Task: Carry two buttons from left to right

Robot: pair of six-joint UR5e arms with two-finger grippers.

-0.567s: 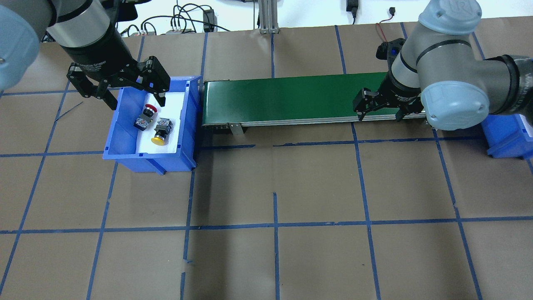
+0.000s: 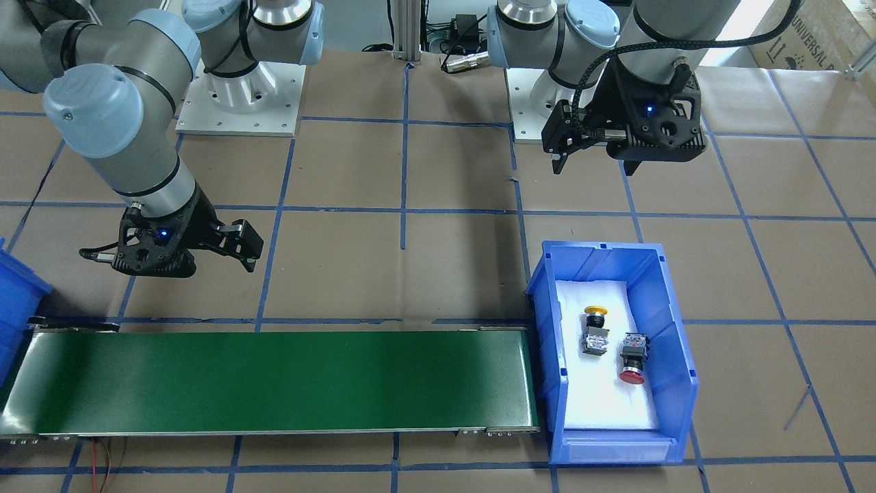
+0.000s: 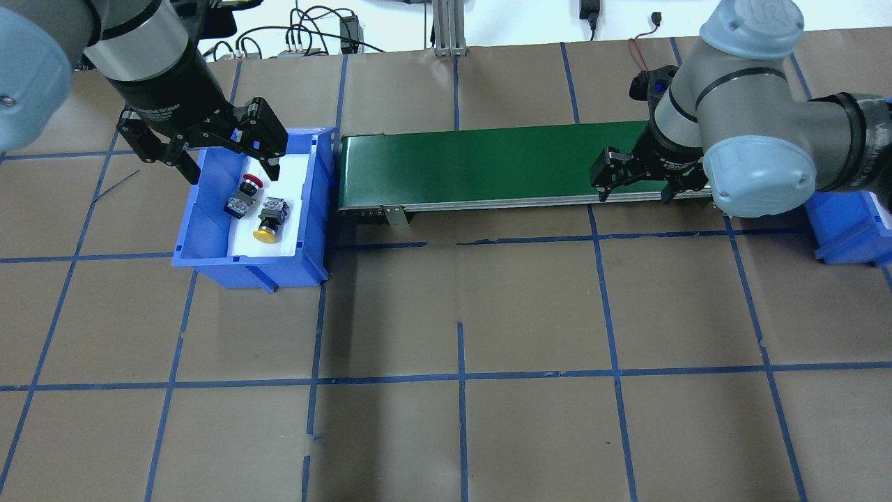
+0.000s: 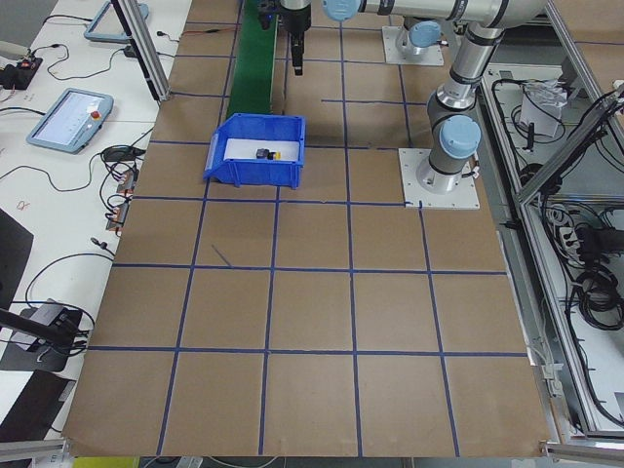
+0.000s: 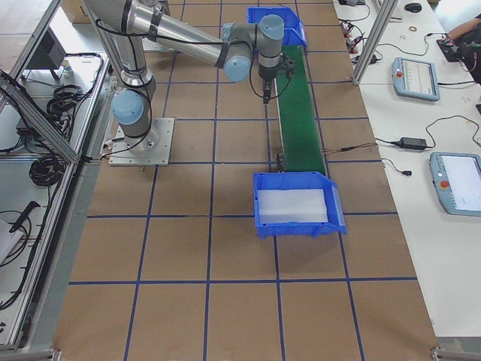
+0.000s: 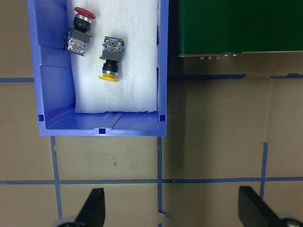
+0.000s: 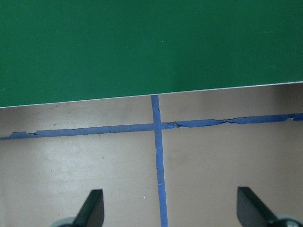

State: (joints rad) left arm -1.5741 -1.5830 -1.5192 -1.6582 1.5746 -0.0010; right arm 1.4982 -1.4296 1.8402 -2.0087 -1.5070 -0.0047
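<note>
Left bin (image 3: 251, 270), lined with a foam pad (image 3: 296, 183), contains two buttons on the pad: left button (image 3: 242, 196) slightly farther, right button (image 3: 269, 218) nearer, close together. Conveyor (image 3: 488, 164) lies just right of this bin, running to a second bin (image 3: 847, 231) at its right end.

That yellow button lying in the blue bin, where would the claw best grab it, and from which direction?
Best from straight above, since the yellow button lies on its side on the foam in the blue bin. Its grey block gives two flat sides for the left gripper to pinch; the round cap would likely slip. One finger must fit the narrow gap beside the red button.
</note>
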